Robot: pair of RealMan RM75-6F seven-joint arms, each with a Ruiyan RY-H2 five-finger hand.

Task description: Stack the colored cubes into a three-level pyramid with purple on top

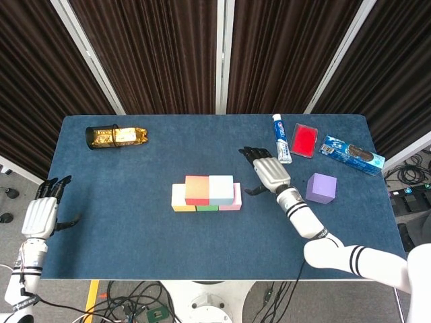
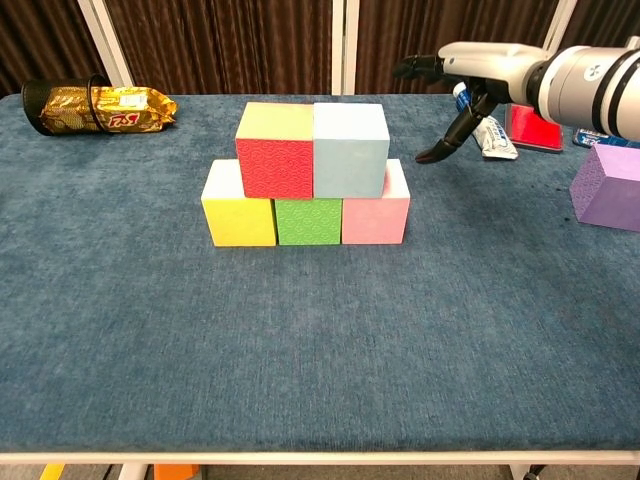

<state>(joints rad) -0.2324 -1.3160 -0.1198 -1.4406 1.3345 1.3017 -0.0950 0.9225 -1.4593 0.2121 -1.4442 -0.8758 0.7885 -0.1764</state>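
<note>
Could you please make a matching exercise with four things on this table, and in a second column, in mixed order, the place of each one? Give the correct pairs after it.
Column one:
1. purple cube
2. light blue cube
3. green cube
4. gold snack bag

Column two:
A. bottom row of the stack, in the middle
B. far left part of the table, in a black holder
C. second level, beside the red cube
D. alone on the cloth, right of the right hand

Pairs: 1-D, 2-C, 3-A, 4-B
</note>
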